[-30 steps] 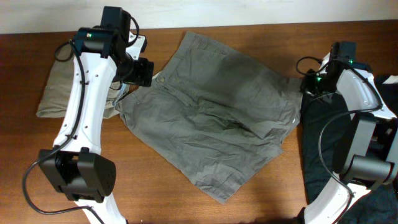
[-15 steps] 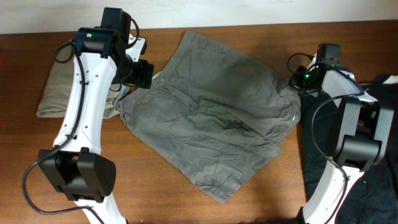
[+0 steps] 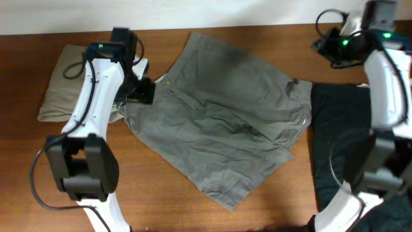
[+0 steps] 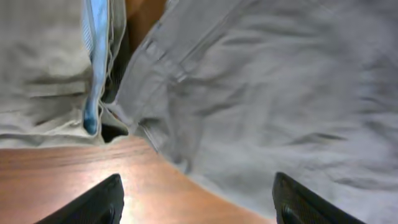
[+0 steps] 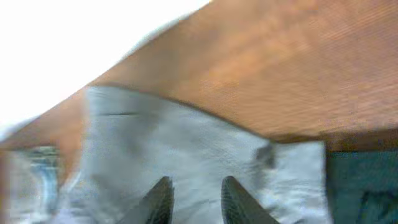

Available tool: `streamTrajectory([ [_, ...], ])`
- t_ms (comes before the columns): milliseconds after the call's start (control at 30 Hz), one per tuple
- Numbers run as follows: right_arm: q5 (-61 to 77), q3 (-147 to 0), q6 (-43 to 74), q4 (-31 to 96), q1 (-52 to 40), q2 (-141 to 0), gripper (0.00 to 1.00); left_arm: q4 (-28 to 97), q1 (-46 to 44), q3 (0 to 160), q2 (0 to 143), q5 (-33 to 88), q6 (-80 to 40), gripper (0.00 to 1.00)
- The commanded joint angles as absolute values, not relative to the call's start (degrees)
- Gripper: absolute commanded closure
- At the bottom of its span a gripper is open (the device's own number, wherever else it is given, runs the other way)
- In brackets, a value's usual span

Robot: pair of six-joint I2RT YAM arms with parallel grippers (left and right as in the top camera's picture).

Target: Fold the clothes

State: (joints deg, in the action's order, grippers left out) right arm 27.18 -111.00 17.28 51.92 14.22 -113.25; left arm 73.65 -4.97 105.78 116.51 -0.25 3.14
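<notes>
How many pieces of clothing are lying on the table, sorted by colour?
Grey shorts: 1
Khaki garment: 1
Black garment: 1
Total: 3

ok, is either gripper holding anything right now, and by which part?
Nothing is held. The left gripper is open and empty above the waistband edge of the grey shorts. The right gripper is open and empty, up off the cloth.
</notes>
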Motion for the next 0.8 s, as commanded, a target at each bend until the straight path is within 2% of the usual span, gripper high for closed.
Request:
streamTrajectory([
  [0,33.63,-112.36,15.0,55.18,14.13,-107.42,0.48,70.24,-1.45,98.43,118.78,-1.32,2.11,0.24],
  [67,34.5,-112.36,13.41,58.92,13.5,-106.0,0.44,66.72,0.47,94.76,119.2,-1.34,2.13,0.23],
  [133,34.48,-112.36,12.12,61.8,12.86,-106.13,0.44,62.37,2.63,90.26,119.68,-0.84,2.13,0.23],
  [333,33.87,-112.33,10.72,63.24,11.97,-106.13,0.44,57.69,3.38,83.72,121.97,6.11,2.15,0.4],
  [400,33.87,-112.33,10.72,63.26,11.97,-106.13,0.44,57.04,3.38,82.67,121.99,6.26,2.13,0.59],
  [433,33.87,-112.33,10.72,63.26,11.97,-106.13,0.44,58.06,3.38,82.63,121.99,6.48,2.13,0.81],
  [467,33.85,-112.33,10.7,63.26,11.97,-106.13,0.43,59.66,3.38,82.65,121.99,6.46,2.13,0.94],
  [500,33.43,-112.31,10.72,63.26,11.97,-106.13,0.43,62.65,3.44,82.65,121.99,6.48,2.11,0.99],
  [600,27.24,-111.96,10.74,63.31,11.94,-106.39,0.43,73.45,3.84,82.65,121.97,6.2,1.83,1.0],
  [767,24.73,-107.46,10.72,63.4,11.94,-107.83,0.43,83.24,5.1,82.65,121.69,6.22,-0.47,0.99],
])
